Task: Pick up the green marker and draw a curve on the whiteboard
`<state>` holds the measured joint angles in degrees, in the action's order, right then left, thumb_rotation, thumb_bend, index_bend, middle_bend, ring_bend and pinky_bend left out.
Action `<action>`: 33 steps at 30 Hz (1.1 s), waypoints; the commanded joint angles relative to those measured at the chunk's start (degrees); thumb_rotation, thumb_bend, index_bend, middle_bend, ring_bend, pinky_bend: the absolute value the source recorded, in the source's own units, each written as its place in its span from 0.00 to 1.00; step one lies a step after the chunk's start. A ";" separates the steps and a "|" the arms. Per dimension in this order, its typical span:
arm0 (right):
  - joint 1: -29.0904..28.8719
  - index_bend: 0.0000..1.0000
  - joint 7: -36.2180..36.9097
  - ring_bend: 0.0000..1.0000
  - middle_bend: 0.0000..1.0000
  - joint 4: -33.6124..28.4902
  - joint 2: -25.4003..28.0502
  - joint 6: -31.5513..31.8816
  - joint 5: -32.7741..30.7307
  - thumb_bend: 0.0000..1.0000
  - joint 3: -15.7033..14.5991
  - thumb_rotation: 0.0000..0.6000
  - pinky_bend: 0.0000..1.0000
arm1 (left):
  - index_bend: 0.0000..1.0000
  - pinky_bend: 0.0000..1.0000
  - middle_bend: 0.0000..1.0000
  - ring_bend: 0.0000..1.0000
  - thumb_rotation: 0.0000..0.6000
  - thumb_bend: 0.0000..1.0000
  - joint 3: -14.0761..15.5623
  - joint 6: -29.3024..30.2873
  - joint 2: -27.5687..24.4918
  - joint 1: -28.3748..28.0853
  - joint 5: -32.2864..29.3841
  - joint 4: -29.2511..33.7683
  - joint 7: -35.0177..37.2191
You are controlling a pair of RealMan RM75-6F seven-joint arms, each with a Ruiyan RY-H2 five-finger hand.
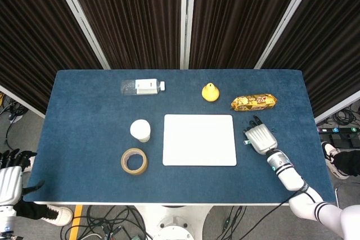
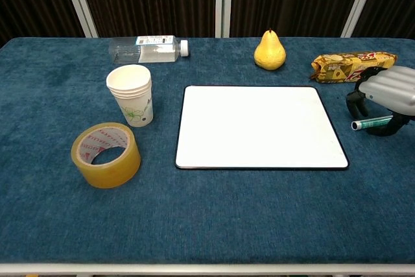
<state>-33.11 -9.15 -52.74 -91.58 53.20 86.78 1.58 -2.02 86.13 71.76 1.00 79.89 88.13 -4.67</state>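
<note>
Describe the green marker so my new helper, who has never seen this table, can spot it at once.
Start at the white rectangular whiteboard in the middle of the blue table. Just off its right edge, under the robot's right hand, lies the slim green marker. Unlike the gold snack packet behind it, it is thin, teal-green and white-tipped.
</note>
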 commanded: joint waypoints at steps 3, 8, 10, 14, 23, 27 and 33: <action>-0.02 0.49 0.14 0.21 0.50 -0.03 0.23 0.47 0.12 0.20 -0.31 1.00 0.11 | 0.27 0.07 0.22 0.09 1.00 0.00 0.02 0.03 0.16 -0.01 0.20 -0.17 0.14; -0.02 0.51 -0.42 0.23 0.51 -0.04 0.36 -0.02 -0.45 0.20 -0.47 1.00 0.11 | 0.27 0.07 0.22 0.09 1.00 0.00 -0.02 0.04 0.22 0.06 0.11 -0.35 0.24; -0.09 0.51 -0.69 0.23 0.51 -0.06 0.28 -0.36 -0.72 0.20 -0.52 1.00 0.11 | 0.27 0.07 0.22 0.09 1.00 0.00 -0.06 0.09 0.27 0.07 0.13 -0.41 0.32; -0.15 0.55 -0.83 0.24 0.52 0.24 -0.02 -0.57 -1.16 0.25 -0.47 1.00 0.12 | 0.27 0.07 0.22 0.09 1.00 0.00 -0.01 0.03 0.34 0.11 0.14 -0.54 0.37; -1.24 0.70 7.47 0.34 0.61 -12.83 5.75 3.74 -1.01 0.45 3.02 1.00 0.16 | 0.27 0.07 0.22 0.09 1.00 0.00 -0.12 0.13 0.28 0.23 0.09 -0.87 0.72; -2.92 0.71 15.89 0.34 0.61 -27.34 12.07 3.61 -1.88 0.47 6.32 1.00 0.18 | 0.27 0.07 0.22 0.09 1.00 0.00 -0.12 0.37 0.36 0.27 0.42 -0.97 1.06; -5.98 0.70 36.53 0.35 0.60 -31.84 9.34 -2.43 -6.29 0.52 9.63 1.00 0.20 | 0.27 0.07 0.22 0.09 1.00 0.00 0.14 0.55 0.65 0.54 0.71 -1.27 1.88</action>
<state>-36.46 13.32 -81.90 -81.97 54.11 83.48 7.75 -1.93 86.70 72.38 1.51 80.57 86.89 -2.85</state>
